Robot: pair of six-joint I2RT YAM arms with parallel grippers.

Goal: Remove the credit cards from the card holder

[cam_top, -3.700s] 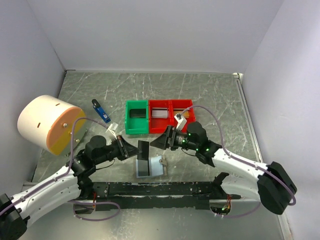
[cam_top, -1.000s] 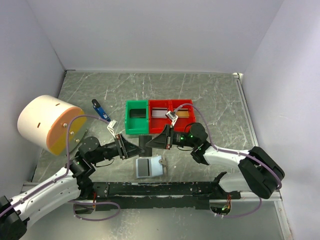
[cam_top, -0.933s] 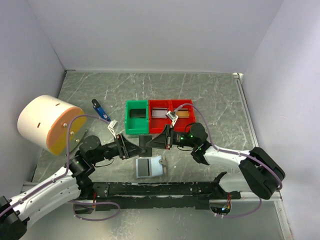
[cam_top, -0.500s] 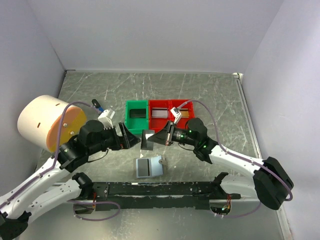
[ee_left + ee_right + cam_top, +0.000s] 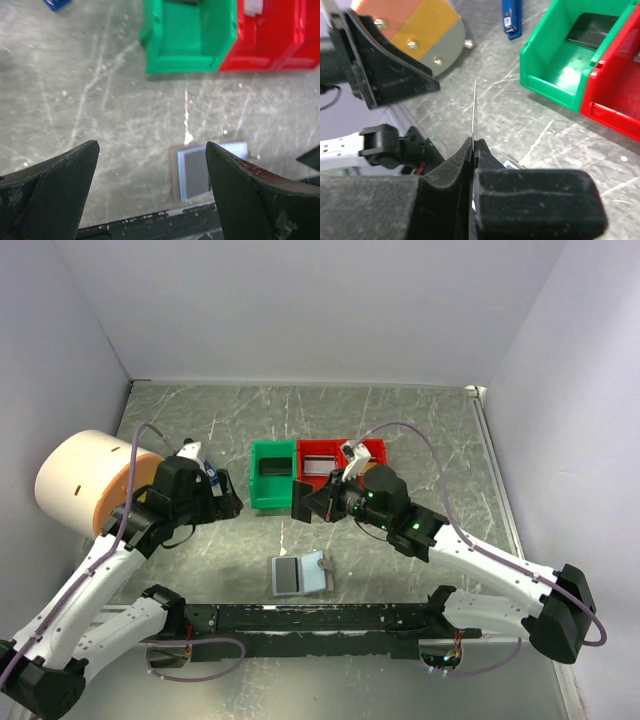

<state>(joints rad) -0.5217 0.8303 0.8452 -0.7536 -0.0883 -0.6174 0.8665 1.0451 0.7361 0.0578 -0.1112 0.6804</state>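
The card holder lies open on the table near the front rail, with a dark rectangle on its left panel; in the left wrist view the card holder shows below my fingers. My right gripper is shut on a dark credit card, held on edge in front of the green tray. The right wrist view shows that card as a thin upright edge, pinched by the right gripper. My left gripper is open and empty, left of the card. Its fingers stand wide apart.
Two red trays adjoin the green tray on its right. A small blue-and-black gadget lies left of the green tray. A big cream cylinder with an orange face stands at the far left. A black rail runs along the near edge.
My left gripper has opened, let go of the card and pulled back to the left. The right gripper has taken the card and lifted it toward the trays.
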